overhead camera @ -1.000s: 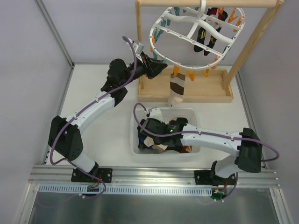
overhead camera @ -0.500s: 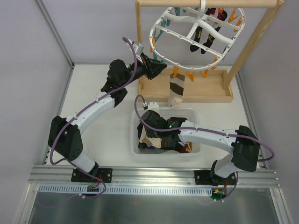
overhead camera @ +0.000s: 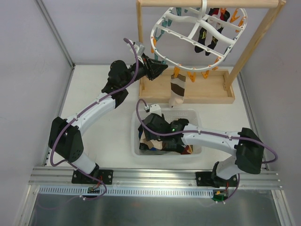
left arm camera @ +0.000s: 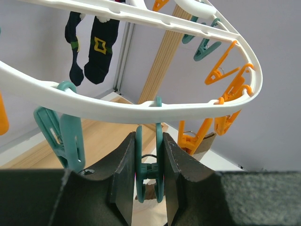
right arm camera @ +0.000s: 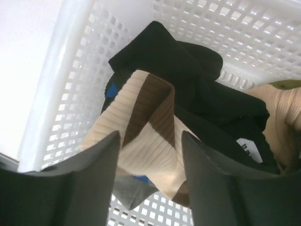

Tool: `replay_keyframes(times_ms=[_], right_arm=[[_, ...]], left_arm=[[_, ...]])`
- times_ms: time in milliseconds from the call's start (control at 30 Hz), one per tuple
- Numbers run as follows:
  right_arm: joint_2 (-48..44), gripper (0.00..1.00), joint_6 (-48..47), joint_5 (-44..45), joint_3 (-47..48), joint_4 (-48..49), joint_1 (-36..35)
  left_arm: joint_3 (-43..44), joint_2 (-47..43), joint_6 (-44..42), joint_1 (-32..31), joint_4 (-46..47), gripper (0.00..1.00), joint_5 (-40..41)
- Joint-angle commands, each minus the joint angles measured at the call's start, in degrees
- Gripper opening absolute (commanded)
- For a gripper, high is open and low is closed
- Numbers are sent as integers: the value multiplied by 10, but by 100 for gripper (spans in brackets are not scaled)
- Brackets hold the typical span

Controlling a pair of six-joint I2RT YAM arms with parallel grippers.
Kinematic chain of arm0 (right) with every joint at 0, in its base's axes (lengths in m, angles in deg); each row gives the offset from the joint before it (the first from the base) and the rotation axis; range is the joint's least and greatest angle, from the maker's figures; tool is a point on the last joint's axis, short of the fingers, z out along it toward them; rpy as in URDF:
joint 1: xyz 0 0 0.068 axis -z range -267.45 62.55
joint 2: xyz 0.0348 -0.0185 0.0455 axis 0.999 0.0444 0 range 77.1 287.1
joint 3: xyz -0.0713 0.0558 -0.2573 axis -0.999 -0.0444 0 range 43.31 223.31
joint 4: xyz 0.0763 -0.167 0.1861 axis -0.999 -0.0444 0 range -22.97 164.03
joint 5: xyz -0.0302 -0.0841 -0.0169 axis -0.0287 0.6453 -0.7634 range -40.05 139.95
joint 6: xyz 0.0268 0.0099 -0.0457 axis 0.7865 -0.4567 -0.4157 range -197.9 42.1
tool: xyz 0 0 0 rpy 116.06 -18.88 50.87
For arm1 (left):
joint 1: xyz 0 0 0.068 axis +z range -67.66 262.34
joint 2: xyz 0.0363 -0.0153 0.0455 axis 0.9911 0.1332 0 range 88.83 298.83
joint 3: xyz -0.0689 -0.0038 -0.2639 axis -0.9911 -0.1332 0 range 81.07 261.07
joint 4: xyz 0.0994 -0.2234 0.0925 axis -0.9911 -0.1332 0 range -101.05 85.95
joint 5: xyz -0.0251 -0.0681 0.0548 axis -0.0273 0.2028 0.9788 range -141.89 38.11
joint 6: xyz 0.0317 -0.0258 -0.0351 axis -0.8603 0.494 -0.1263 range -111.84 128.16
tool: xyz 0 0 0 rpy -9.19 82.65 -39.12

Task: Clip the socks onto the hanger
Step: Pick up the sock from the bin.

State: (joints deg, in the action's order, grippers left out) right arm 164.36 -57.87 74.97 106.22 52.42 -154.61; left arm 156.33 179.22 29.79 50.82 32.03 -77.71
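The hanger (overhead camera: 197, 33), a white oval ring with orange and teal pegs, hangs from the wooden frame. My left gripper (overhead camera: 159, 69) reaches its near-left rim. In the left wrist view that gripper (left arm camera: 149, 174) is shut on a teal peg (left arm camera: 159, 146) under the ring (left arm camera: 141, 110). A tan, brown and white sock (overhead camera: 178, 92) hangs from an orange peg, and two dark socks (overhead camera: 207, 37) hang farther back. My right gripper (overhead camera: 146, 140) is down in the basket. Its jaws (right arm camera: 150, 136) stand open over a second banded sock (right arm camera: 164, 155), not closed on it.
A white lattice basket (overhead camera: 164, 113) holds a pile with black socks (right arm camera: 188, 84) and a tan one at the right. The wooden frame's base (overhead camera: 207, 89) lies just behind the basket, its posts rising left and right. Grey walls enclose the table.
My right gripper was shut and now stands open; it shifted a little left inside the basket. The left arm and the peg it holds have not moved.
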Motion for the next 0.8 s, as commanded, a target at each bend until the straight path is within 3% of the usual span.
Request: replay_keyframes(times_ms=[0, 33, 133, 300, 433, 567, 767], right_arm=[[-57, 64, -48, 3, -8, 29, -1], [-77, 71, -57, 0, -19, 33, -2], [-111, 76, -99, -18, -40, 46, -2], [-139, 76, -211, -80, -96, 79, -10], [-109, 72, -194, -51, -68, 24, -20], [-93, 72, -239, -64, -76, 83, -61], [-16, 71, -235, -24, -6, 50, -101]], left_arm=[[-15, -6, -15, -3, -47, 0, -29], [-15, -6, -14, -2, -49, 0, -28], [-17, -6, -15, -3, -50, 0, -27], [-20, -7, -15, -2, -56, 0, -21], [-23, -11, -19, -3, -60, 0, -17], [-28, -12, -22, -3, -61, 0, -12], [-30, -17, -27, -3, -65, 0, -11]])
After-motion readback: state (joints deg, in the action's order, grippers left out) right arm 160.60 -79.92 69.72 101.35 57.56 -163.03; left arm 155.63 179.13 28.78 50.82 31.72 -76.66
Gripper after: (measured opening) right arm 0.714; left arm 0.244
